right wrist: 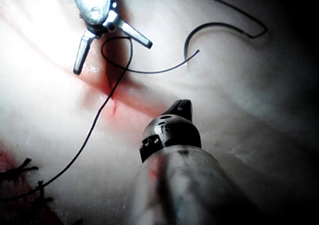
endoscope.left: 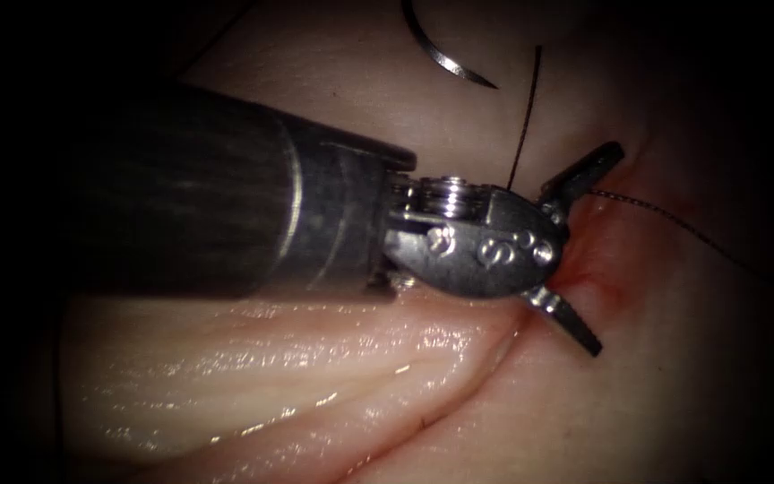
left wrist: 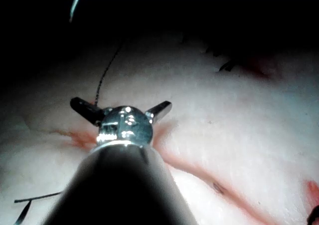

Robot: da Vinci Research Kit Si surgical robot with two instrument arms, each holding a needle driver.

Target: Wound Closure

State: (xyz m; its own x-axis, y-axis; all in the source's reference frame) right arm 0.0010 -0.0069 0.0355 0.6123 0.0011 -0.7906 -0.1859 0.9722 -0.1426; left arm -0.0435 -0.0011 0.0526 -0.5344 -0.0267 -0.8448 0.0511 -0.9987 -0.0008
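**Steel jaws spread wide over the cut, needle lying free**

Steel-grey and wide apart, the two jaws of the left tool (endoscope.left: 584, 255) stand splayed over the cut (endoscope.left: 589, 269) in the tissue (endoscope.left: 315, 376), one jaw angled up and to the right, the other down and to the right. Nothing is clamped between them. Red fluid (endoscope.left: 597, 278) stains the cut right at the tool's tip. The thread (endoscope.left: 523, 116) runs down from above to just beside the upper jaw, and another stretch of it leads off to the right of the cut across the tissue; whether it touches the jaw cannot be told.

The needle (endoscope.left: 445, 56) lies free at the top of the endoscope view, well apart from the jaws, held by neither tool, its curve resting over the tissue surface and not buried in it.

From the right wrist view, the right tool (right wrist: 180, 108) hovers above the tissue near the cut, and holds nothing that can be made out.
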